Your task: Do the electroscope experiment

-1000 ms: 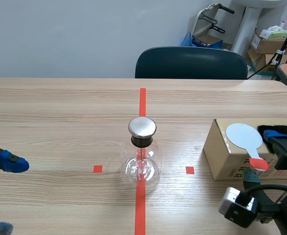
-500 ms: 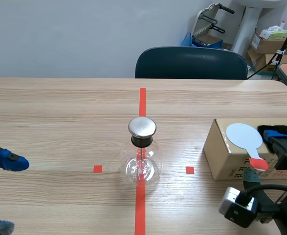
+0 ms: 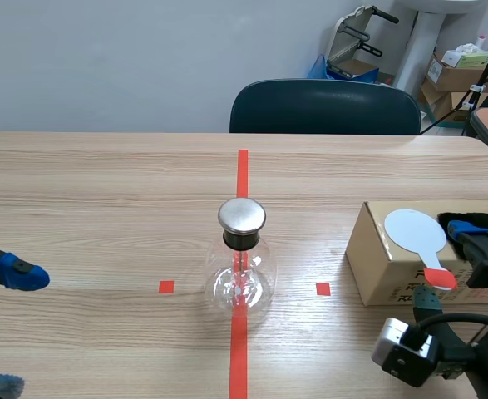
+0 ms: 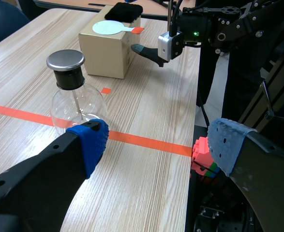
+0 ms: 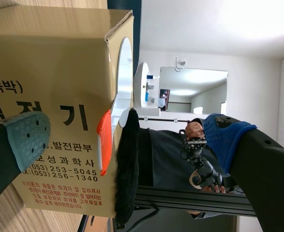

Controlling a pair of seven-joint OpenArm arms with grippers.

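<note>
Hanging with fingers spread, the right end effector faces the side of the cardboard box. On the box lie a white paddle and a black fur pad. The left end effector, likewise wide apart, hovers high over the desk. The glass electroscope stands mid-desk, well apart from both.

Paddle and black fur on cardboard box, fingers apart

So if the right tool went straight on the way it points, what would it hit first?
Probably the black fuzzy cloth and red paddle handle atop the cardboard box; depth is unclear.
</note>
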